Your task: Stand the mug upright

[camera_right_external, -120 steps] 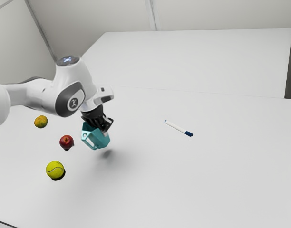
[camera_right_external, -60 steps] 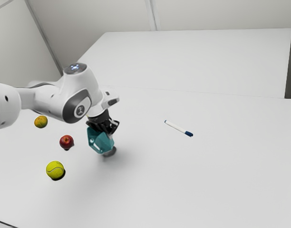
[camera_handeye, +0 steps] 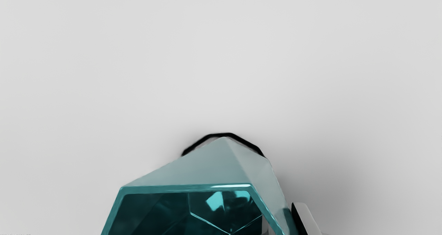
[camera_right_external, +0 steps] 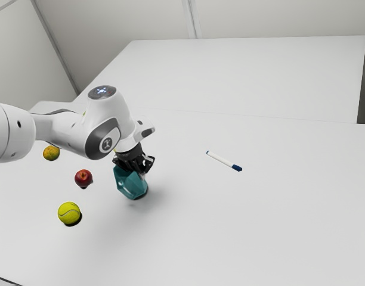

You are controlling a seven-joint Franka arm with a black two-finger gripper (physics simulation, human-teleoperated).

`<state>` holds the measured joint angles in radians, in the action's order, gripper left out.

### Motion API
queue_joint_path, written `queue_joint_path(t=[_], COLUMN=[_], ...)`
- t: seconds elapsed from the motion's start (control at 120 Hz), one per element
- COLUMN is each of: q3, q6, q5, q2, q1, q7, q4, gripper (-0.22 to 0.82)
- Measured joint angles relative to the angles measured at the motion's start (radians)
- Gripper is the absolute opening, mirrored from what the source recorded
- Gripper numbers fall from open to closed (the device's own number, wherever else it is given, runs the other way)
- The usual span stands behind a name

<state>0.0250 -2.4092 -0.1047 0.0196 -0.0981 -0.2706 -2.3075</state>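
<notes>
Black, the hand [camera_right_external: 137, 171] looks closed on the wall of the teal mug [camera_right_external: 131, 186], probably so that the base can settle freely. The mug leans beneath, base low; whether it touches the table [camera_right_external: 260, 220], I cannot tell. Apple [camera_right_external: 83, 178] at nine o'clock, ball [camera_right_external: 69, 213] at eight, orange [camera_right_external: 50, 153] at ten and pen [camera_right_external: 223, 160] toward three in the exterior view lie apart, not blocking it.

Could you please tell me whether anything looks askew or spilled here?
Only the teal mug looks askew: it tilts in the grip of the tool instead of standing squarely upright. I see no spill, and the marker, apple and tennis ball look ordinary.
</notes>
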Motion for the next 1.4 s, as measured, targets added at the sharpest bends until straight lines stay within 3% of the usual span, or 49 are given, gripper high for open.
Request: queue_joint_path(t=[0.508, 0.958, 1.158, 1.4], q3=[-0.013, -0.013, -0.032, -0.050], q6=[-0.001, 0.028, 0.107, 0.317], q5=[0.023, 0.024, 0.042, 0.051], q2=[-0.039, -0.116, -0.137, -0.130], q1=[0.006, -0.011, -0.014, -0.014], q7=[-0.023, -0.030, -0.029, -0.027], q4=[-0.001, -0.001, 0.048, 0.229], gripper=[0.19, 0.31, 0.45, 0.54])
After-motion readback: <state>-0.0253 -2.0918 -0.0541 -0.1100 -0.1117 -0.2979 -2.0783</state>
